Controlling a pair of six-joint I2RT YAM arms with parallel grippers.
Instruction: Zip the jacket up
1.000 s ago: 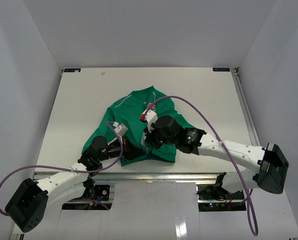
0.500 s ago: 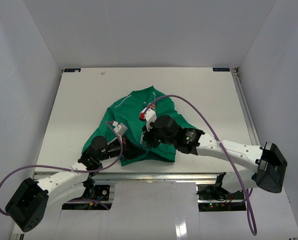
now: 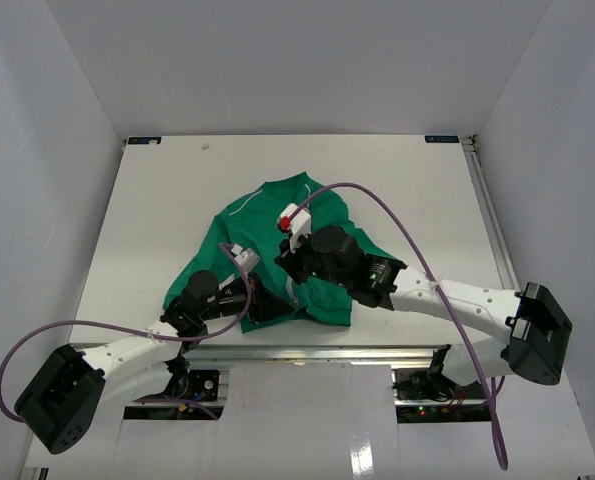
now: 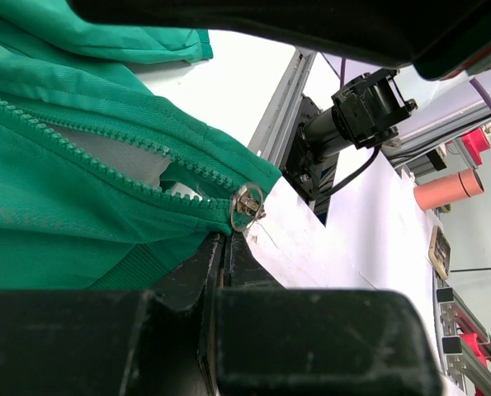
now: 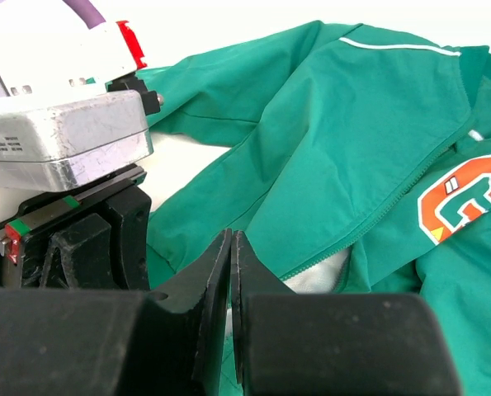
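Observation:
The green jacket (image 3: 277, 225) lies on the table, orange emblem (image 5: 464, 196) facing up and the front zipper partly open over pale lining (image 5: 315, 279). My left gripper (image 3: 265, 301) is shut on the jacket's bottom hem (image 4: 129, 264), right beside the metal zipper slider (image 4: 247, 204) at the lower end of the teeth. My right gripper (image 3: 291, 270) is shut, with its tips (image 5: 231, 237) well above the fabric near the zipper. Nothing shows between its fingers. It hangs over the left gripper.
The hem lies at the table's near edge (image 4: 299, 74), with the aluminium frame and cabling (image 4: 356, 115) beyond it. White walls enclose the table (image 3: 157, 190) on three sides. Purple cables (image 3: 397, 215) loop over both arms.
My right gripper has shifted a little left and toward the far side over the jacket. My left arm has edged slightly forward, still holding the hem.

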